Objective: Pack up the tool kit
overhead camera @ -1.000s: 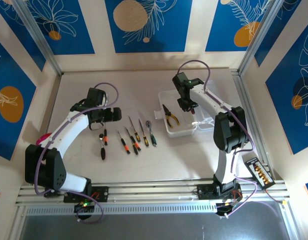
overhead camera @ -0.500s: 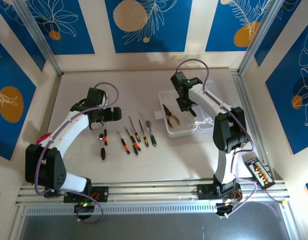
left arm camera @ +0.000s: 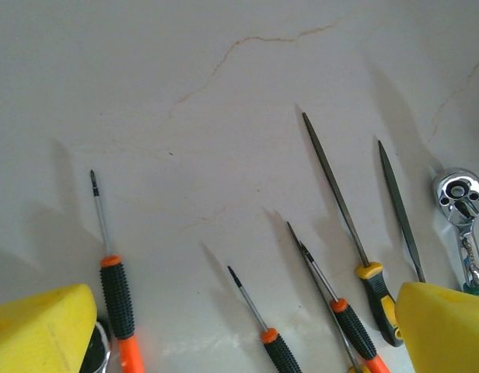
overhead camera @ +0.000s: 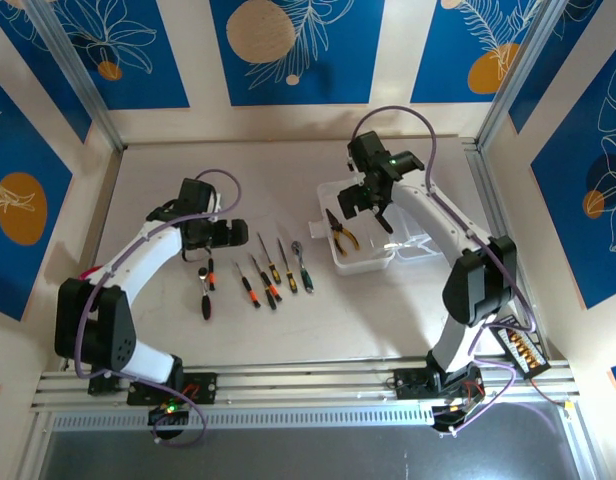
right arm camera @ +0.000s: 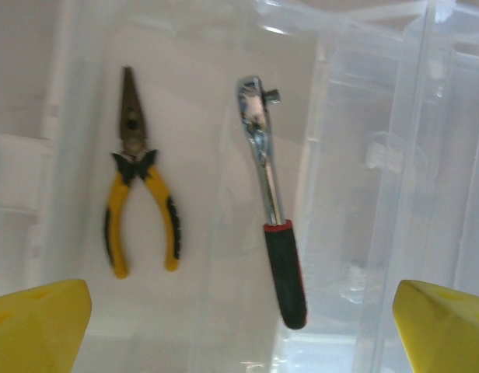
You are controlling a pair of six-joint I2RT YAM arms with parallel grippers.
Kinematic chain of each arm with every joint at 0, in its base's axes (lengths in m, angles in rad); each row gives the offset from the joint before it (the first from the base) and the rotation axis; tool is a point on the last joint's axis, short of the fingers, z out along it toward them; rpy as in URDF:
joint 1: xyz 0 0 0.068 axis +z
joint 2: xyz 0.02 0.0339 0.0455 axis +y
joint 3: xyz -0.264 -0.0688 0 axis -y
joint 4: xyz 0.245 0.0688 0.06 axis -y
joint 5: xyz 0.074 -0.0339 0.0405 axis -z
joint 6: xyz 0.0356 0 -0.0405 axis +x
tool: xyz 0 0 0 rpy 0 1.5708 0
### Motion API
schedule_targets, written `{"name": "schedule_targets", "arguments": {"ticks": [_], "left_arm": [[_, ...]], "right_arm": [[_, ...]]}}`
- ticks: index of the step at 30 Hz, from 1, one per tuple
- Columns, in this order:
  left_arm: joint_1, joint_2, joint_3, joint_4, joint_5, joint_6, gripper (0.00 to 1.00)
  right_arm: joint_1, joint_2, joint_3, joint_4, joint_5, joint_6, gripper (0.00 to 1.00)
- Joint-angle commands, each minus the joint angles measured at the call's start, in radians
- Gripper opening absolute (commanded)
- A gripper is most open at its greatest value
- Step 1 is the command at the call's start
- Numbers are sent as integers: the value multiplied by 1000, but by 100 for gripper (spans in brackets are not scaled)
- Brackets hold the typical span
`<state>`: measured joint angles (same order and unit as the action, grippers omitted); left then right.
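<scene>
Right tool (right arm camera: 239,330) now wide above ratchet (right arm camera: 272,225) beside pliers (right arm camera: 140,206) in box (right arm camera: 201,116)

This looks like a robotics laboratory cell, not a home or a shop. A left arm (overhead camera: 138,250) and a right arm (overhead camera: 438,215) are bolted on an aluminium rail (overhead camera: 308,378) at the near edge of a pale table (overhead camera: 288,330). Aluminium frame posts (overhead camera: 73,72) and wall panels (overhead camera: 348,60) printed with blue leaf patterns enclose the table on three sides.
</scene>
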<state>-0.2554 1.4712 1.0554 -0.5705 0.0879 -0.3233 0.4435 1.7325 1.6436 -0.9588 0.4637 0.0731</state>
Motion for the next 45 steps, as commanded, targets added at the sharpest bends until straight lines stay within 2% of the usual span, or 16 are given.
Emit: {"name": "schedule_targets", "arguments": {"ticks": [1, 10, 15, 26, 32, 45], "left_arm": [[-32, 40, -15, 5, 35, -12, 95], [-86, 109, -91, 5, 22, -52, 70], [-118, 122, -130, 12, 12, -75, 65], [-172, 226, -121, 34, 6, -93, 62], [-180, 272, -113, 38, -5, -86, 39], [-200, 327, -73, 57, 18, -86, 8]], "right_arm": [[3, -55, -41, 33, -127, 24, 99], [3, -78, -121, 65, -183, 56, 99], [3, -80, -140, 84, -203, 62, 99], [0, -80, -156, 103, -224, 60, 99], [-7, -85, -170, 111, -234, 62, 99], [-15, -86, -169, 111, -248, 62, 99]]}}
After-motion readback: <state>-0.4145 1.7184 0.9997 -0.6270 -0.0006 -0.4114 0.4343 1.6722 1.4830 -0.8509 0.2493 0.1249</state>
